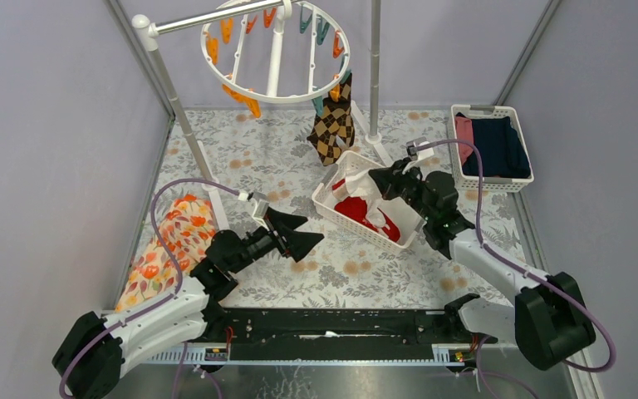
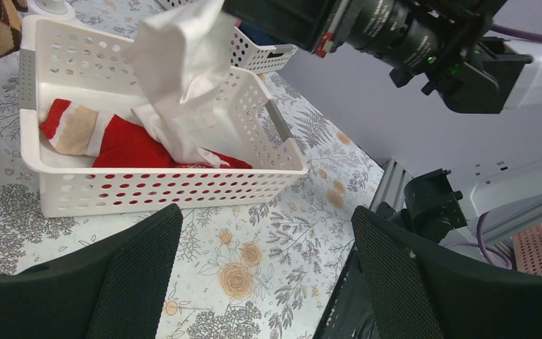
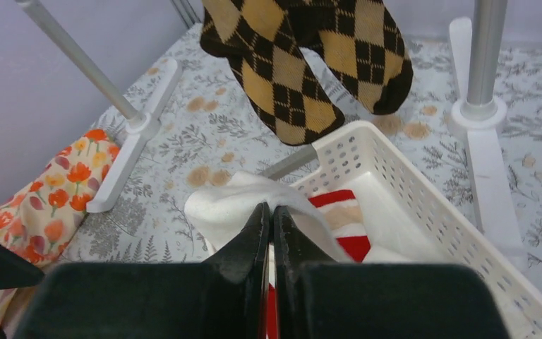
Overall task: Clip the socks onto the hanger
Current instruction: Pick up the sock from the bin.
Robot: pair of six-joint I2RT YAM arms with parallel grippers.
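Dangling from the hanger (image 1: 287,100) beyond the basket (image 2: 148,185), the argyle pair (image 1: 332,125) was already clipped. The right end effector (image 3: 272,212) pinched a white sock (image 2: 180,67) above the basket; red socks (image 1: 357,209) lay inside, unclipped, and the left end effector (image 1: 311,230) was spread nearby.

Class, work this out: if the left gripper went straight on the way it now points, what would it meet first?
The left gripper would probably pass above the white basket and meet the right arm first, though depth is uncertain.
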